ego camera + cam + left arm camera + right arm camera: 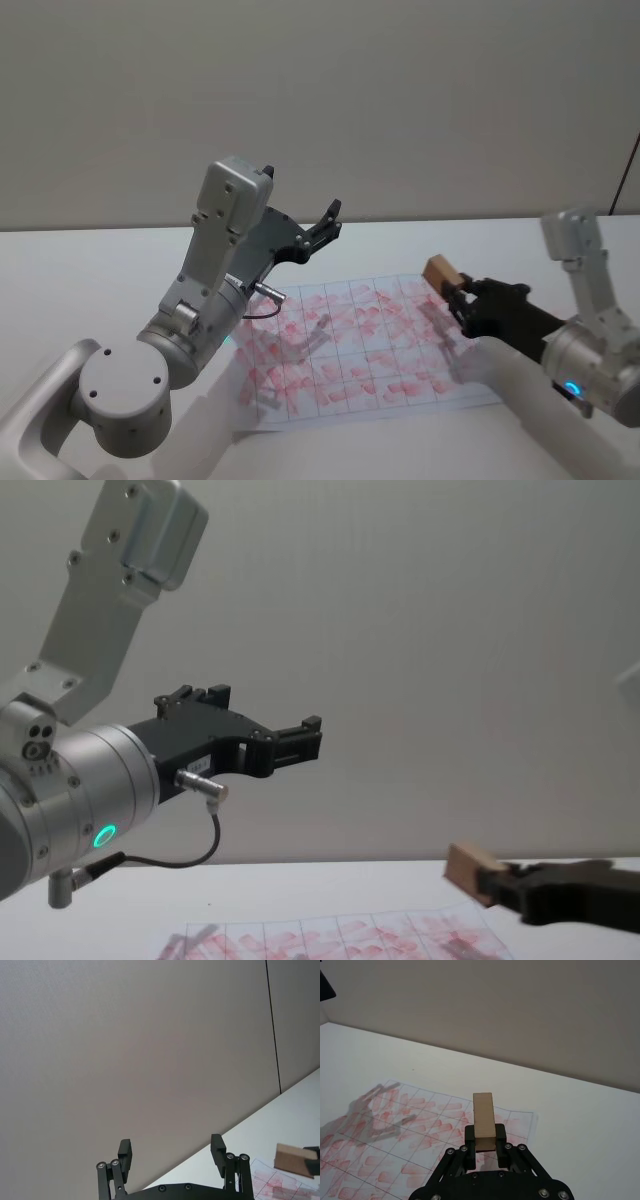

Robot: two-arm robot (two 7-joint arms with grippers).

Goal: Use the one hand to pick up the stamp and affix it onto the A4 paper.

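My right gripper (pixel 485 1141) is shut on the stamp (pixel 483 1119), a light tan wooden block that sticks out past the fingers. It hangs in the air above the right end of the A4 paper (pixel 360 345), clear of the sheet. The stamp (pixel 441 272) and right gripper (pixel 463 296) sit at the right of the head view, and the stamp (pixel 470 866) shows low right in the chest view. The paper (pixel 395 1130) is a white gridded sheet full of red-pink imprints. My left gripper (pixel 331 219) is open and raised high over the paper's far left edge, holding nothing.
The white table (pixel 90 260) runs to a plain grey wall behind. The left arm's big silver joints (pixel 190 330) stand to the left of the paper. The paper's far corner (pixel 534 1115) lies flat with bare table beyond it.
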